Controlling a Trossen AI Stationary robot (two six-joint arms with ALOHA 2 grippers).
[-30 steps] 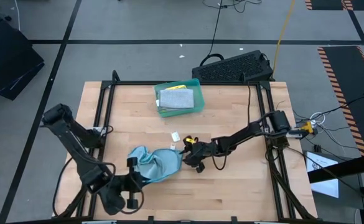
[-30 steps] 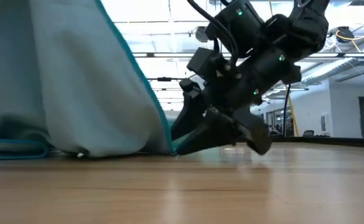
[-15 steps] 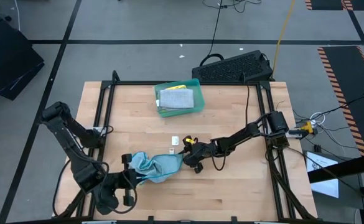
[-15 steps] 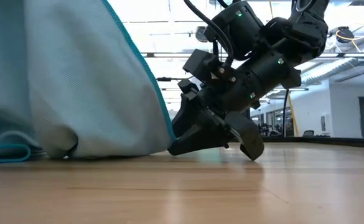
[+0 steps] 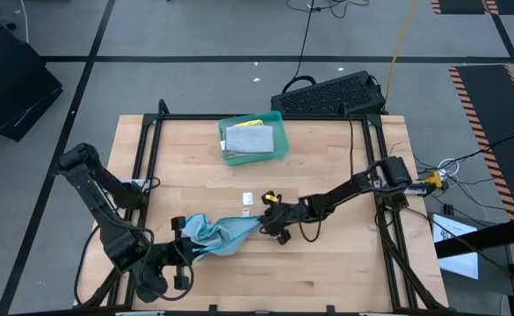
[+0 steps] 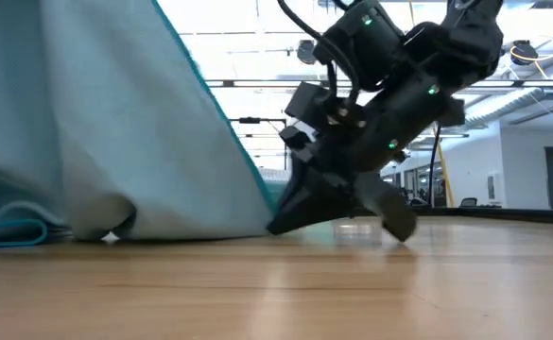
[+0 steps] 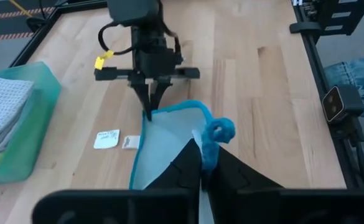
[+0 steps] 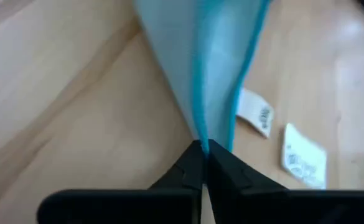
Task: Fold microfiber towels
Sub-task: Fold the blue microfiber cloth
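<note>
One light blue towel (image 5: 222,235), one teal tray (image 5: 278,119) of folded towels (image 5: 250,139), two white tags (image 5: 247,200), two grippers (image 5: 262,226).

Bright, even overhead light; ceiling strip lights (image 6: 257,83) glare in the low view's upper centre. The tabletop (image 6: 276,293) blurs near the lower edge, shadows soft.

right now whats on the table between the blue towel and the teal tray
Two small white tags on bare wood, between the light blue towel and the teal tray, clearest in the high view.
</note>
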